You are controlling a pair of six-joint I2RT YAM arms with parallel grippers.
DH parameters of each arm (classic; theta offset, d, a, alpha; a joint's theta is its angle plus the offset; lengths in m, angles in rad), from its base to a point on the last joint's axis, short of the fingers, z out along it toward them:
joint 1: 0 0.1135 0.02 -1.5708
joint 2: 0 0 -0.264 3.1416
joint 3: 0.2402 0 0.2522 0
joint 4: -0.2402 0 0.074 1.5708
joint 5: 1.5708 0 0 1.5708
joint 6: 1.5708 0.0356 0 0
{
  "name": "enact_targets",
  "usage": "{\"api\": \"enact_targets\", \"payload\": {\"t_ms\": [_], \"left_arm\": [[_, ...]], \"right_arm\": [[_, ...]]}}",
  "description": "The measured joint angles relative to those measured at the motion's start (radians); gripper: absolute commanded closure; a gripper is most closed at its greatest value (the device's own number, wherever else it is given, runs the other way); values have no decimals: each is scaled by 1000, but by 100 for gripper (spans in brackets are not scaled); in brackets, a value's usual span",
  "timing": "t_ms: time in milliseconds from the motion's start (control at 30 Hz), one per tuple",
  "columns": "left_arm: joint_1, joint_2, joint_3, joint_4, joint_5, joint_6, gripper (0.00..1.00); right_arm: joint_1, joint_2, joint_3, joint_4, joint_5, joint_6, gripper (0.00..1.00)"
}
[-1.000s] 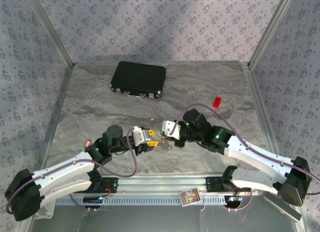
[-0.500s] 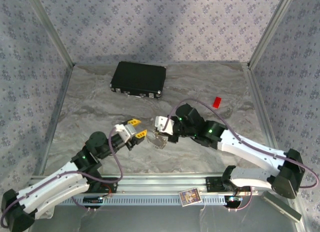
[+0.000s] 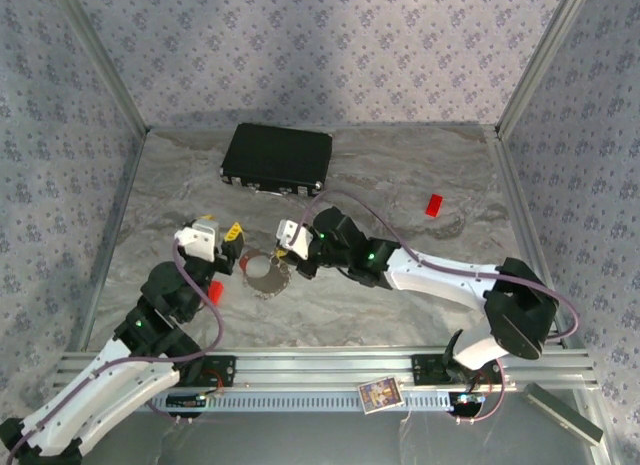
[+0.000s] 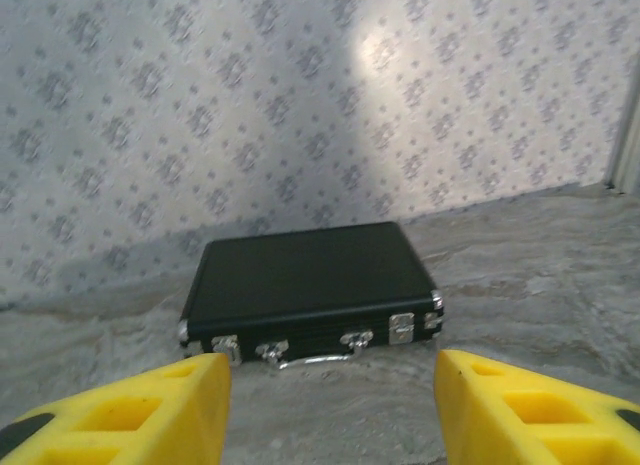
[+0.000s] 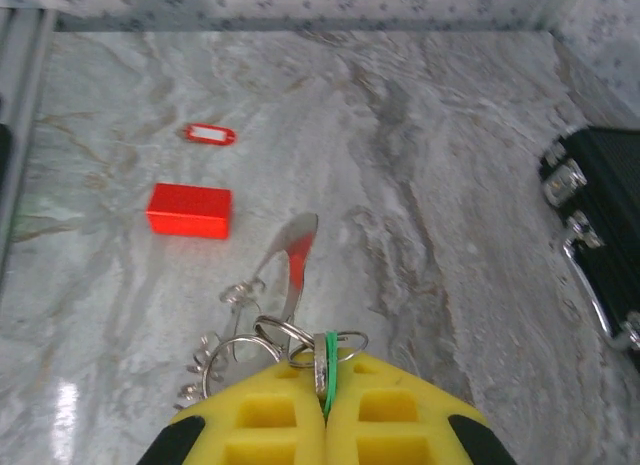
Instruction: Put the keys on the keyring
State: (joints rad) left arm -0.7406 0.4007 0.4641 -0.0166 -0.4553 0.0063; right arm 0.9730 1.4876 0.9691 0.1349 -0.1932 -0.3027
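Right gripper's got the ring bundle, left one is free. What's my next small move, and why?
Probably lower the left gripper toward the red-and-white key tag lying loose beyond the red block. Its jaws are open, empty and aimed at the black case, while the right gripper is shut on the green key tag with the keyring attached.

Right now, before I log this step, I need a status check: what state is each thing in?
Left gripper: open, empty.
Right gripper: shut on green key.
Green key: clamped edge-on.
Keyring: dangling at the right gripper's tips.
Black case: closed, lying flat.
Red-and-white key: loose on the table.
Red block: lying flat.
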Motion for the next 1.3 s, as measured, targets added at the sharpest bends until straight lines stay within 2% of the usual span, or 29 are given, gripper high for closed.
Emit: {"api": "enact_targets", "payload": {"t_ms": [300,700,1033,1167,1300], "left_arm": [[63,100,0,-47,60,-103,41],[75,193,-10,-35,157,-155,40],[92,227,-15,-34,206,-188,39],[93,235,-15,-35,209,-199,40],[94,245,-15,-43,209,-210,40]], "right_arm": [[-63,13,-18,-138,154,-86,99],[-118,47,-43,-376,231,-246,95],[-123,129,-43,-453,301,-297,92],[-125,169,-43,-457,333,-304,87],[-128,181,-43,-461,360,-312,74]]}}
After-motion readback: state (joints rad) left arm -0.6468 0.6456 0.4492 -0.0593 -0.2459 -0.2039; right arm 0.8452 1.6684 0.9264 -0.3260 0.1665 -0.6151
